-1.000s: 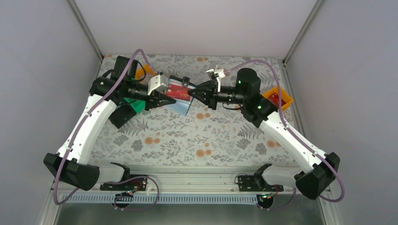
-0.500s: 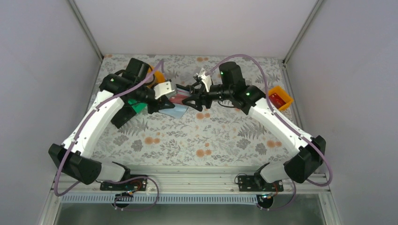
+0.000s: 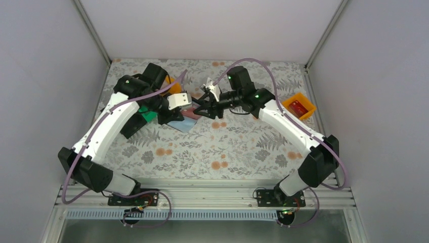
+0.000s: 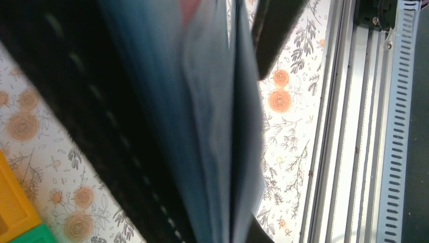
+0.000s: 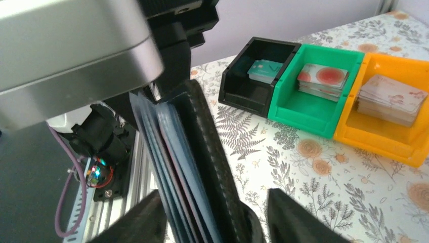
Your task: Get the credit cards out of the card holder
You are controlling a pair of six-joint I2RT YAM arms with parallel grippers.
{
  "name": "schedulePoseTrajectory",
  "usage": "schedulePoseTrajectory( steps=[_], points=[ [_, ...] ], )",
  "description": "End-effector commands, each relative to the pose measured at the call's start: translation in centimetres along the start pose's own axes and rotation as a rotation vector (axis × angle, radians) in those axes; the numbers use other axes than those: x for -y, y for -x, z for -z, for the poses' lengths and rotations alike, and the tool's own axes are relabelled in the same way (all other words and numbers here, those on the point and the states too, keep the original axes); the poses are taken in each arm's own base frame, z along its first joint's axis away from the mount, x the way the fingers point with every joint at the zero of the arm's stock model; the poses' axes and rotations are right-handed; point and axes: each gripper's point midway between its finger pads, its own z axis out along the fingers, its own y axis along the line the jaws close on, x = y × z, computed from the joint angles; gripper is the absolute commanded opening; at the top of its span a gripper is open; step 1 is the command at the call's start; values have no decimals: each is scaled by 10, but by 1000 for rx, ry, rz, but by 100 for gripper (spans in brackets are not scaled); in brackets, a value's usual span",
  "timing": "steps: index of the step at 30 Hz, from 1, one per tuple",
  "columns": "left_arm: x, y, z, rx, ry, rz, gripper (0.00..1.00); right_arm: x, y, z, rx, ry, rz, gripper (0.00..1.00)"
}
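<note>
You've got the left gripper [image 3: 170,116] clamped tight on the card holder [image 3: 183,123], lifted just beside the green tray [image 3: 147,115] to present its pockets, right gripper [image 3: 200,108] spread astride its edge, credit cards [image 3: 190,115] not yet out.

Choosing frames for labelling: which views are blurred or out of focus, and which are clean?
Left wrist: the card holder fills the frame, smeared and out of focus; the floral cloth behind it is sharper. Right wrist: card holder and green bin in focus. Top external: even light, sharp, only soft shadows.
</note>
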Motion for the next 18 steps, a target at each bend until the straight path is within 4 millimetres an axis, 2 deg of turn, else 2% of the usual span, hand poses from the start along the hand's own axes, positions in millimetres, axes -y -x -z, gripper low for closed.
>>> schedulePoseTrajectory(
  steps=[1,2,3,4,5,6,8,11,14,16,18],
  points=[
    [-3,2,-2,-9,-2,-27,2,-7,12,-2,19,44,29,30],
    [-4,2,-3,-13,-1,-29,2,-8,14,-1,24,51,29,14],
    [-4,1,-3,-14,1,-31,2,-11,15,2,31,61,27,6],
    [-5,0,-4,-14,8,-32,2,-13,16,6,47,65,18,4],
    [-9,0,-4,-11,26,-26,10,-10,14,10,61,54,-1,4],
    [-14,-1,-4,-5,53,-8,29,-5,15,15,88,31,-22,4],
    [-33,-6,-5,17,135,22,48,15,2,22,102,-35,-132,4],
    [-69,-14,10,74,268,96,54,60,-17,33,132,-167,-385,4],
    [-97,0,43,160,402,133,57,93,-24,45,206,-299,-606,4],
    [-106,17,66,221,474,131,57,102,-20,53,281,-356,-656,4],
    [-97,41,81,313,442,110,57,107,-14,61,363,-395,-697,4]
  ],
)
